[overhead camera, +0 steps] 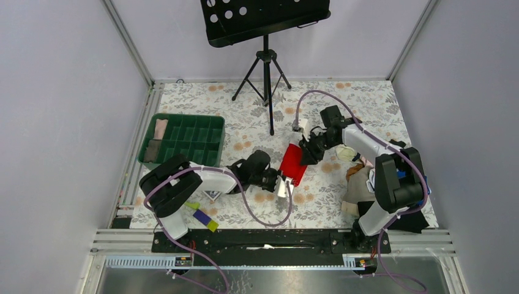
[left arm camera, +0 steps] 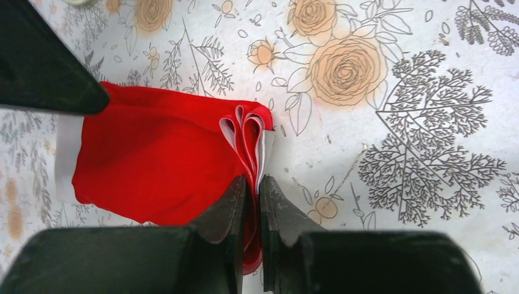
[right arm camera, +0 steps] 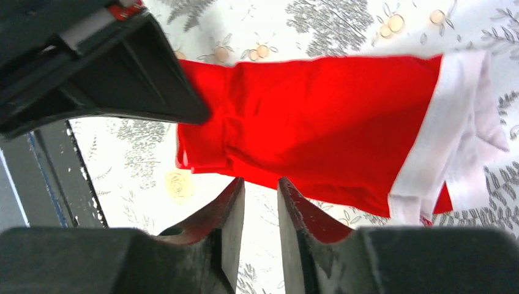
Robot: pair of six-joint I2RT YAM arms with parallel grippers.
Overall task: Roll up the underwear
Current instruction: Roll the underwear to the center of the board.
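Note:
The red underwear point(overhead camera: 292, 164) lies on the flowered table, folded, with its white waistband at the far end point(right arm camera: 428, 147). My left gripper point(overhead camera: 280, 182) is shut on the folded near edge of the underwear point(left arm camera: 153, 153), where red and white layers stick up between its fingertips point(left arm camera: 235, 202). My right gripper point(overhead camera: 307, 151) hovers at the underwear's right side. Its jaws stand a little apart with only bare table between them point(right arm camera: 261, 190), and the red cloth point(right arm camera: 318, 116) is just beyond their tips. Each wrist view shows the other gripper as a black shape at the upper left.
A green compartment tray point(overhead camera: 156, 160) stands at the left. A music stand point(overhead camera: 266, 61) rises at the back. A pile of grey, pink and dark clothes point(overhead camera: 361, 184) lies by the right arm's base. Small blue and yellow items point(overhead camera: 203, 217) lie near the left base.

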